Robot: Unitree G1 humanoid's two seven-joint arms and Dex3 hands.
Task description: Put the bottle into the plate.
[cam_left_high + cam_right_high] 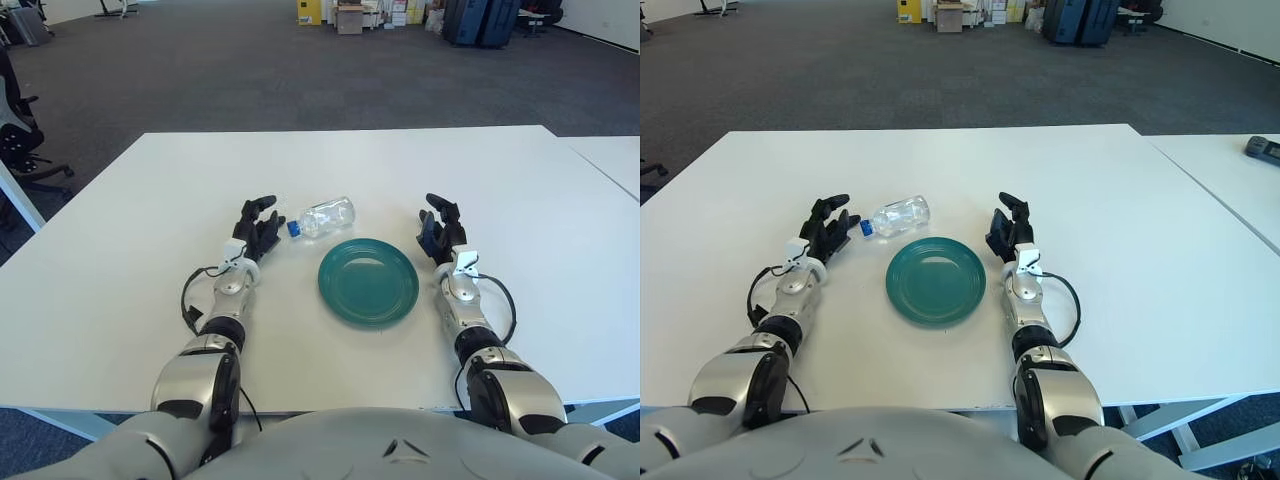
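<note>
Two forearms lie stretched forward on the white tabletop, one on each side of a green plate. From the plate, the left hand sits at about ten o'clock, palm inward, its dark fingers loosely spread and holding nothing, the tips just beside the blue cap of a clear bottle. That bottle lies on its side at about eleven o'clock from the plate, close to the rim but off it. At two o'clock the right hand rests with relaxed, empty fingers, apart from the plate
</note>
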